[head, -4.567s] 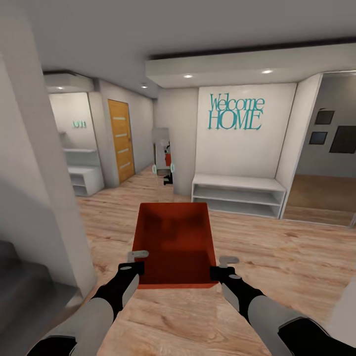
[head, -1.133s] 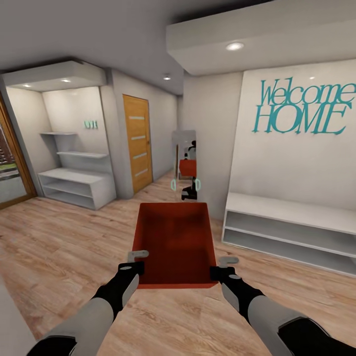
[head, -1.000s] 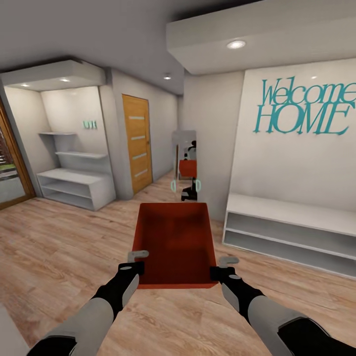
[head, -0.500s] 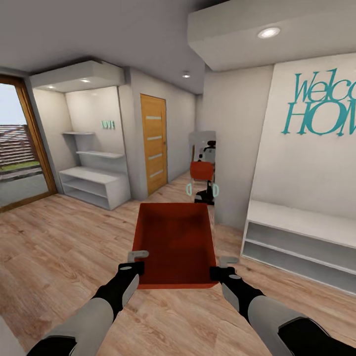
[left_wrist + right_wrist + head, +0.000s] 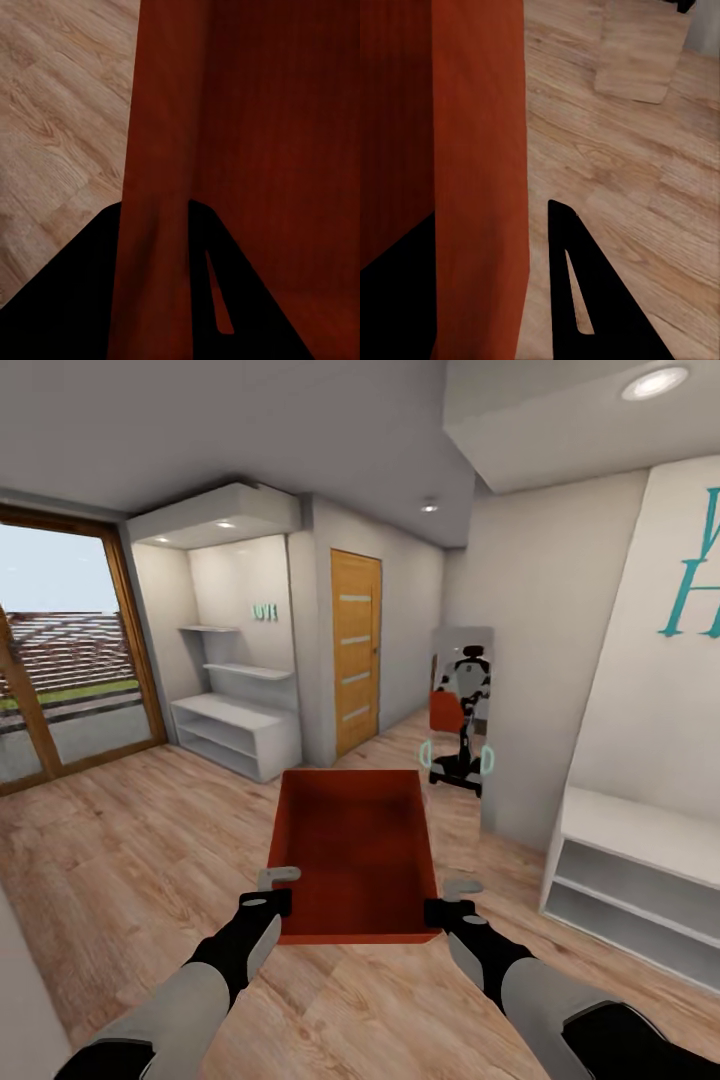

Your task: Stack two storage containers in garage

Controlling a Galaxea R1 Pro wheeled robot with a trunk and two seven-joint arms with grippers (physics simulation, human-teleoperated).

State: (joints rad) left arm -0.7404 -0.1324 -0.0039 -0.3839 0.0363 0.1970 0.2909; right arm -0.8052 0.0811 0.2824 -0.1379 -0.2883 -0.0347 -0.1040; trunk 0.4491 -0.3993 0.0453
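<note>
While the robot is under way across light wood-plank flooring (image 5: pixel 120 860), one storage container (image 5: pixel 355 850) is carried in front of the trunk, clear of the ground, pinched at its near corners by both arms. The left gripper (image 5: pixel 268 890) is closed on the container's left side wall, which is seen in the left wrist view passing between the two dark fingers (image 5: pixel 75 300); the right gripper (image 5: pixel 452 895) is likewise clamped on the right side wall, with one finger (image 5: pixel 592 300) lying outside the wall. The bin appears empty. Ahead are a wooden door (image 5: pixel 356 650), white shelving (image 5: pixel 235 730), a mirror (image 5: pixel 460 720) reflecting the robot, and a white bench unit (image 5: pixel 630 870) close on the right. The garage is not in sight, so the carry is judged unfinished. The thin walls are gripped only near one end, so a sharp turn or a jolt of the base could let the bin tilt or slip from the fingers. The far end could also be knocked against the mirror's wall or the bench if the passage is cut too tightly.
</note>
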